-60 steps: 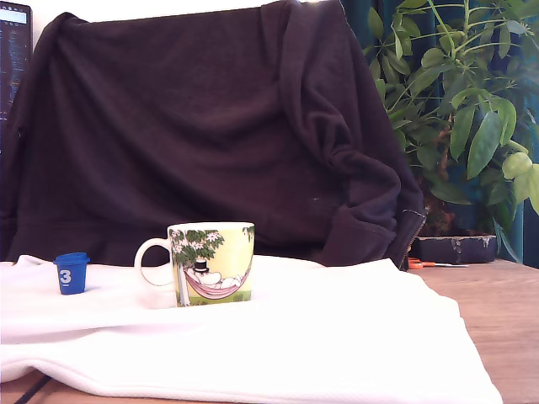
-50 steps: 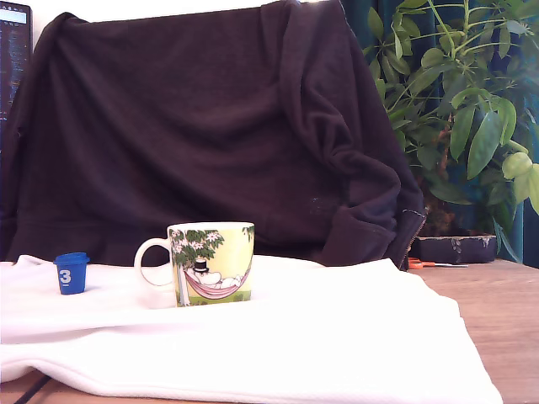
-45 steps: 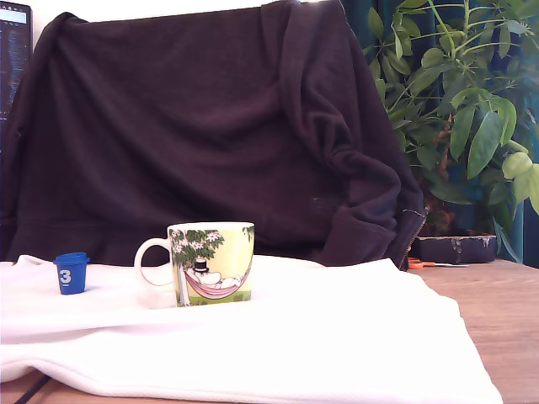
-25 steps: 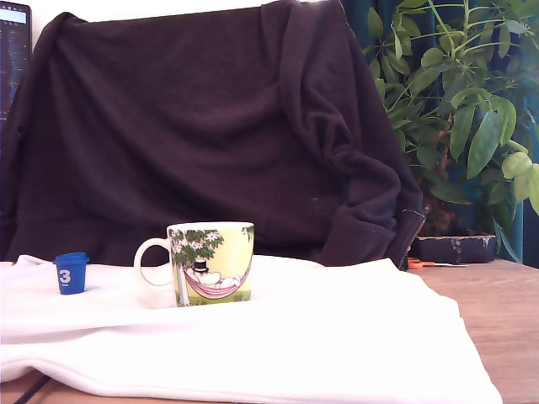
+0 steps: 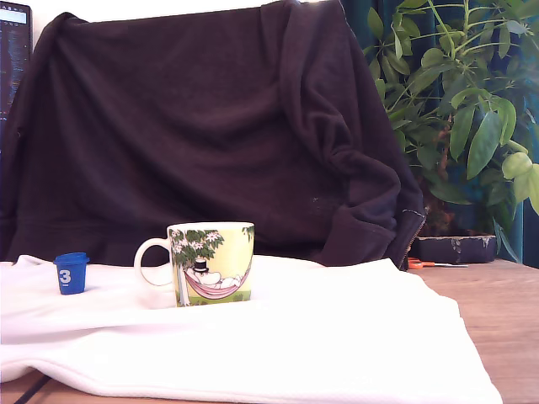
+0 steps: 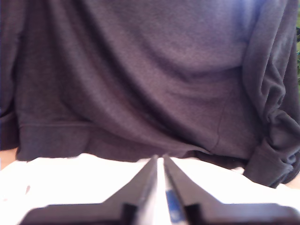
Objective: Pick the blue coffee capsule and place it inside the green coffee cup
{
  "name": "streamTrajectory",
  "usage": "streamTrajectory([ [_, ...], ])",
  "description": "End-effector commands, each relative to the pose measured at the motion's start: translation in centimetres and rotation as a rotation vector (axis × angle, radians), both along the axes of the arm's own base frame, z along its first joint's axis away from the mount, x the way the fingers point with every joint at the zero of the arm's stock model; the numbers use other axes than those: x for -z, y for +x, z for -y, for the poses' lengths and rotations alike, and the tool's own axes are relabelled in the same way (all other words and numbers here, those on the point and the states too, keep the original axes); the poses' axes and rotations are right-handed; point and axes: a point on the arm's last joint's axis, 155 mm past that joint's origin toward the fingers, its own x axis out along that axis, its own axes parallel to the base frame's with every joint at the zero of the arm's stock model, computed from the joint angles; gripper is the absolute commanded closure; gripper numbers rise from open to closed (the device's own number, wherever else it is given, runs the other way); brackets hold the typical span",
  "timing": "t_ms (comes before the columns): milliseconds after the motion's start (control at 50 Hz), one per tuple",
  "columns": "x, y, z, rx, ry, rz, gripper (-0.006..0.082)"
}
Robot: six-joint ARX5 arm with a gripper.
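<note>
While the blue coffee capsule [image 5: 72,273] stands on the white cloth [image 5: 337,337] at nine o'clock from the green coffee cup [image 5: 210,263], well apart, I see in the wrist view the jaws [image 6: 160,164] nearly together, holding nothing, before a dark sweatshirt [image 6: 140,79].

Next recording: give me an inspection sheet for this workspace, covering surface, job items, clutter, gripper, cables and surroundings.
Surface: white cloth spread over a wooden table.
Job's things: blue capsule upright on the cloth, at the exterior view's left of the green cup and apart from it; cup upright, handle toward the capsule.
Clutter: orange-handled item and a dark plant pot on the table.
Gripper: gripper shows only in the wrist view, jaws nearly together, holding nothing.
Cables: dark strip under the cloth's edge, possibly a cable.
Surroundings: dark sweater draped behind; houseplant; screen.
</note>
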Motion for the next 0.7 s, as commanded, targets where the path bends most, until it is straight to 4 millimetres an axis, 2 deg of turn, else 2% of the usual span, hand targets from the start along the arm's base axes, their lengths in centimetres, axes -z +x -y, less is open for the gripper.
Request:
streamTrajectory([
  [0, 1.6, 0.9, 0.5, 0.019, 0.054, -0.042, 0.0090],
  [40, 2.6, 1.5, 0.7, 0.026, 0.068, -0.082, -0.0001],
  [80, 3.7, 2.0, 0.9, 0.032, 0.094, -0.118, -0.0031],
  [160, 5.3, 2.9, 1.3, 0.050, 0.130, -0.169, -0.0028],
  [320, 7.2, 4.6, 2.1, 0.076, 0.184, -0.213, -0.0027],
  [680, 12.2, 8.6, 1.9, 0.059, 0.265, -0.328, -0.0025],
])
